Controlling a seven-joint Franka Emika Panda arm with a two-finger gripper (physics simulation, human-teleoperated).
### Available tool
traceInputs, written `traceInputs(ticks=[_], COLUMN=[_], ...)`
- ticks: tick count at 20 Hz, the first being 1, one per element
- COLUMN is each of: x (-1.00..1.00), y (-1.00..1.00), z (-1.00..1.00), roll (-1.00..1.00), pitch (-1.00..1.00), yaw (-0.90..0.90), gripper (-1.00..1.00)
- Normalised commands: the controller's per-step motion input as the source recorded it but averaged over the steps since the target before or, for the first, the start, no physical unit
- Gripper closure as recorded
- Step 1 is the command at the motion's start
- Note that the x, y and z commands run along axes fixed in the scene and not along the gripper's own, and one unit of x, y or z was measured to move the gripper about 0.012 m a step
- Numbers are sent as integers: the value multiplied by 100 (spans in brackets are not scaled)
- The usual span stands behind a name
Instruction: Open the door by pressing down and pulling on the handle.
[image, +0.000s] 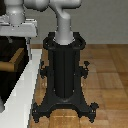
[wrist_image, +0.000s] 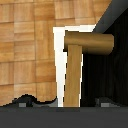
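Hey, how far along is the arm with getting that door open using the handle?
Done: the pincer has been brought close to the handle, which fills the wrist view. In hand: lining up on the lever; the fingers aren't clearly seen, so I can't tell whether they're open or touching it. Left: pressing the handle down and pulling. Whether the dark door has moved at all can't be told from here.

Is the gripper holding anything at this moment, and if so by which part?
It cannot be told. In the wrist view the handle stands close ahead of the gripper, against the door, but no fingers show around it.
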Motion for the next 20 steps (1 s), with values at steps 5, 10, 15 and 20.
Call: traceInputs(ticks=[5,10,15,20], x=[0,40,0,0], y=[0,0,0,0], z=[0,0,0,0], roll=[0,0,0,0], pitch=[0,0,0,0], yaw=[0,0,0,0], gripper=[-100,-100,-100,-100])
